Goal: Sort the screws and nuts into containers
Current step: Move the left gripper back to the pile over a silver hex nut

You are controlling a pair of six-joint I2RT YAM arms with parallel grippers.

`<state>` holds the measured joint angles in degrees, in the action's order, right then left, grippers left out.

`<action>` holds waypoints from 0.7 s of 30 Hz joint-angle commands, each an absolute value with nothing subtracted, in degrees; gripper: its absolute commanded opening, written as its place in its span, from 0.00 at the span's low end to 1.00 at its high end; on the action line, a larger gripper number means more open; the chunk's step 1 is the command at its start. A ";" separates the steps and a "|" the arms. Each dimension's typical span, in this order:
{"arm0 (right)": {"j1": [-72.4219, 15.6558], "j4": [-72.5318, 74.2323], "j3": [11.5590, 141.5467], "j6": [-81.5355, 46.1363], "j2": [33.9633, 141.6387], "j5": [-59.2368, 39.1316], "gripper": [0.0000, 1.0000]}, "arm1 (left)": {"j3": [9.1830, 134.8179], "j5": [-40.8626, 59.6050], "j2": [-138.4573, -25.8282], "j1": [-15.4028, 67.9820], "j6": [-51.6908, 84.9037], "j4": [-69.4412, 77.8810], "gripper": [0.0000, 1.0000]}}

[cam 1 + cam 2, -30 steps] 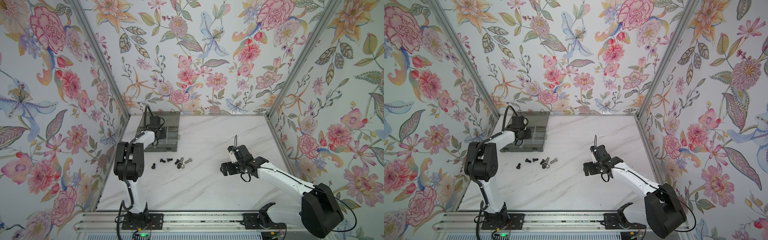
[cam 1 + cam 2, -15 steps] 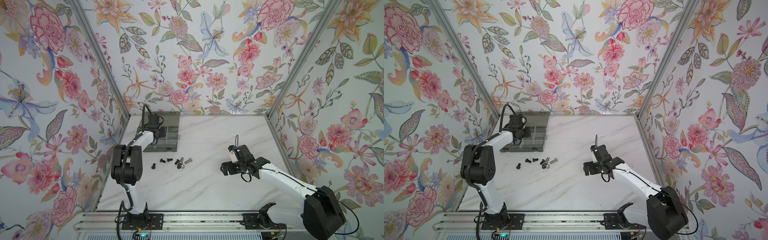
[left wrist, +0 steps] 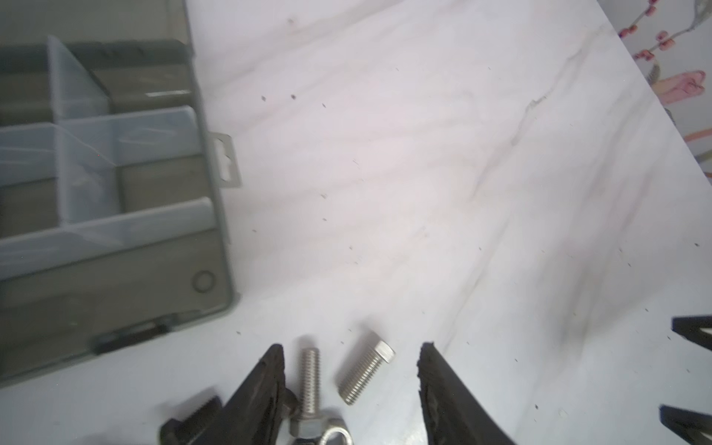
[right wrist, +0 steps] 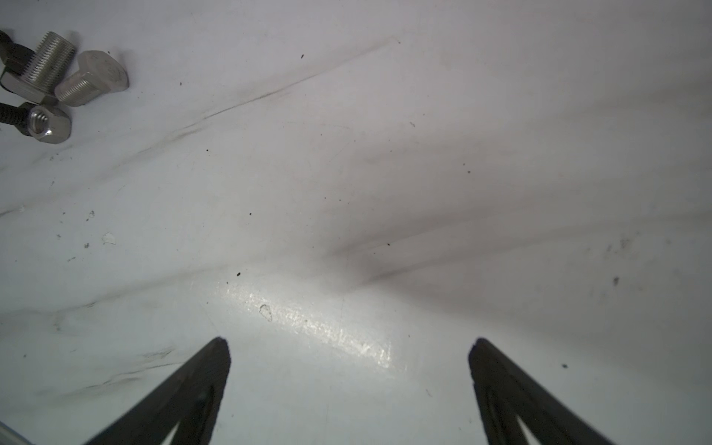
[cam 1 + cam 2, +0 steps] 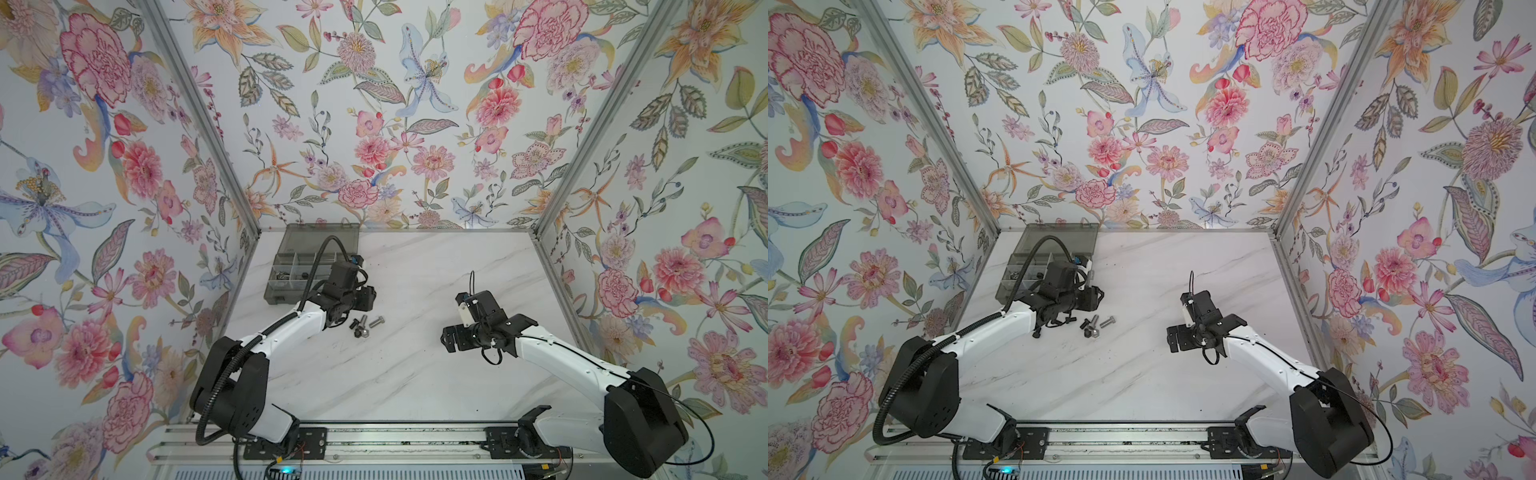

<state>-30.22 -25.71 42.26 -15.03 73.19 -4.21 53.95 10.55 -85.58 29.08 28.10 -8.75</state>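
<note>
On the white marble table lies a small pile: two silver hex-head screws (image 3: 310, 379) (image 3: 366, 371), a black screw (image 3: 192, 416) and silver nuts (image 3: 334, 434). In both top views the pile (image 5: 365, 325) (image 5: 1096, 326) sits just in front of the smoky-grey organiser box of containers (image 5: 286, 286) (image 5: 1011, 286). My left gripper (image 3: 350, 358) (image 5: 356, 312) hangs open over the pile, the two silver screws lying loose between its fingers. My right gripper (image 4: 348, 346) (image 5: 446, 340) is open over bare table, right of the pile. A silver nut (image 4: 48, 123) and screws (image 4: 92, 79) show far from it.
The box's lid (image 5: 318, 239) lies open towards the back wall. Small dark pieces sit in its left cells (image 5: 286, 275). Its cells nearest the pile (image 3: 162, 185) look bare. Flowered walls close the table on three sides; the rail with both arm bases (image 5: 365, 440) runs along the front.
My left arm has swung from over the organiser box forward to the loose pile, and its jaws stand wider. The right arm has stayed put.
</note>
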 commanded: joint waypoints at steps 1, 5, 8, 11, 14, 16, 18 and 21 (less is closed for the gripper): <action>-29.99 -25.71 42.80 -15.20 74.07 -4.88 0.99 | 51.60 12.55 -84.84 32.43 32.68 -6.02 0.57; -29.98 -25.63 42.63 -15.19 74.36 -4.92 0.99 | 48.77 11.36 -86.21 35.12 35.07 -4.85 0.58; -30.00 -25.56 42.28 -15.16 74.35 -4.88 0.99 | 45.08 11.04 -85.63 35.72 38.15 -1.57 0.58; -30.01 -25.30 42.10 -14.99 74.61 -4.92 0.99 | 43.60 10.70 -86.06 35.71 38.94 -1.13 0.57; -30.00 -25.18 42.36 -14.94 75.10 -5.00 0.99 | 43.38 9.27 -87.07 35.77 38.58 -2.38 0.57; -29.99 -25.17 42.36 -15.07 75.32 -5.12 0.99 | 43.16 8.74 -87.35 35.90 38.48 -2.54 0.57; -30.04 -24.88 42.29 -15.16 75.43 -5.24 0.99 | 43.15 8.21 -87.44 35.86 38.49 -2.47 0.57; -30.01 -25.04 42.23 -15.21 75.37 -5.15 0.99 | 43.24 7.90 -87.91 35.84 38.24 -2.59 0.57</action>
